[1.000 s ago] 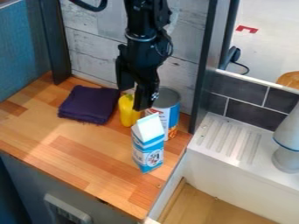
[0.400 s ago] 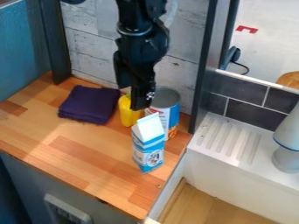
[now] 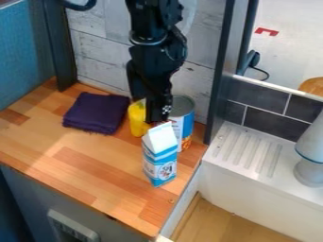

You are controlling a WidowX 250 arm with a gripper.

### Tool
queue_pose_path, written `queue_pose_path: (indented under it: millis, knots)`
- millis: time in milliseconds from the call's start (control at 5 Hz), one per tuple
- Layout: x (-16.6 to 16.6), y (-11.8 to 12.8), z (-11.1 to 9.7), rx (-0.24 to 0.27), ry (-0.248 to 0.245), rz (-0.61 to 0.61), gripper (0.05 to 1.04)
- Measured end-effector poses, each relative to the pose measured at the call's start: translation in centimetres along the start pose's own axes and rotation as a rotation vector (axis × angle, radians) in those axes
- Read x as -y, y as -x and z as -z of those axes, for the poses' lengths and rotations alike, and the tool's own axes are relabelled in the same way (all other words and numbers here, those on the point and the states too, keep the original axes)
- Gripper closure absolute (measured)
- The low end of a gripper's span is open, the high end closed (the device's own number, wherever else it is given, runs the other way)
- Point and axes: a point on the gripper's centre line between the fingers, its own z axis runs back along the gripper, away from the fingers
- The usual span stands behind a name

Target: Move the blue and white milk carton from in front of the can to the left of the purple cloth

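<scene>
Milk carton [image 3: 159, 160], one, standing upright on the wooden bench [image 3: 85, 168], near its right edge and forward of the items at the back. White gabled top; body in white and blue, a solid blue band below the gable and more blue at the foot; dark round motif on the lower right-hand face, small print not legible.

Gripper [image 3: 156, 116], black, one, hanging down from the top edge of the view, its tip just beside the carton's peak. Whether it is spread or pressed together cannot be told, nor whether it touches the carton. A small trace of red shows between tip and carton; its source is unclear.

Yellow bottle [image 3: 137, 124], one, behind the carton and to its left, top and right side partly covered by the gripper.

Can [image 3: 187, 122], one, grey lid, sides in blue, white and orange; behind the carton, towards the bench's back right corner, its left part hidden by gripper and carton.

Cloth [image 3: 96, 112], one, dark purple, folded, by the bench's back edge, left of the bottle.

Grey and white object [image 3: 310, 158], cut off by the right edge of the view, on the white ridged ledge [image 3: 240, 156]
</scene>
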Motion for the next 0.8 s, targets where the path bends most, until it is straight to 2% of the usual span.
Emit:
queue_pose_path:
  millis: [400,800]
  knots:
    - [0.3,-0.8,1.9,0.016,-0.019,-0.063,0.082]
    - [0.8,-1.6,4.0,0.028,-0.018,-0.085,0.082]
